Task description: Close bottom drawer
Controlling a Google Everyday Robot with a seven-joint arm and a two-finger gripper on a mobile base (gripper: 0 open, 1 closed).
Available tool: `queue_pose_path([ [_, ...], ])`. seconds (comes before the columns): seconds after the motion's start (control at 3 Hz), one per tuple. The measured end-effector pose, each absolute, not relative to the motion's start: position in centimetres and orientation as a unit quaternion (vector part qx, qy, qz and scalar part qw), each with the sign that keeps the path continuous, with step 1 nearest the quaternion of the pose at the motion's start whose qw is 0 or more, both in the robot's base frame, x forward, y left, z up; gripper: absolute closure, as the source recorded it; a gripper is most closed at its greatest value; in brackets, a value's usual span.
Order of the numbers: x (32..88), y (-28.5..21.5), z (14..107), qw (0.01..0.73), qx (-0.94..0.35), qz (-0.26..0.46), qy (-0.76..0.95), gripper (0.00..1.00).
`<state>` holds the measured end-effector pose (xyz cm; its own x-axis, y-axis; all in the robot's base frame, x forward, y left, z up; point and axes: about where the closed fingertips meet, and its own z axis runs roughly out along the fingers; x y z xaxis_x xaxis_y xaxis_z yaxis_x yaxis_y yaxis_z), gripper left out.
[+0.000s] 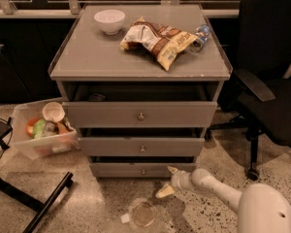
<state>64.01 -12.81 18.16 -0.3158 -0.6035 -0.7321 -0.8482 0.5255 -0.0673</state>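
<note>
Gripper hovered low, fingers apart, near the right end of the bottom drawer. That drawer looked slightly ajar, the closing push not yet done

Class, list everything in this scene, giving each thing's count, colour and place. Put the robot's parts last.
cabinet: one, grey, centre
top drawer: one, grey, partly open
middle drawer: one, grey, below it
bottom drawer: one, grey, lowest
bowl: one, white, cabinet top, back left
snack bag: one, brown and yellow, cabinet top
bottle: one, clear, beside bag
bin: one, clear, floor, left
office chair: one, black, right
arm: one, white, lower right
gripper: one, pale, open, before bottom drawer
</note>
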Motion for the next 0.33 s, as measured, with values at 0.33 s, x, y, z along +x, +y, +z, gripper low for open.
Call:
queue_pose_path([
  [0.33, 62.04, -13.08, 18.38, 0.37, -0.469, 0.187, 0.78, 0.0],
])
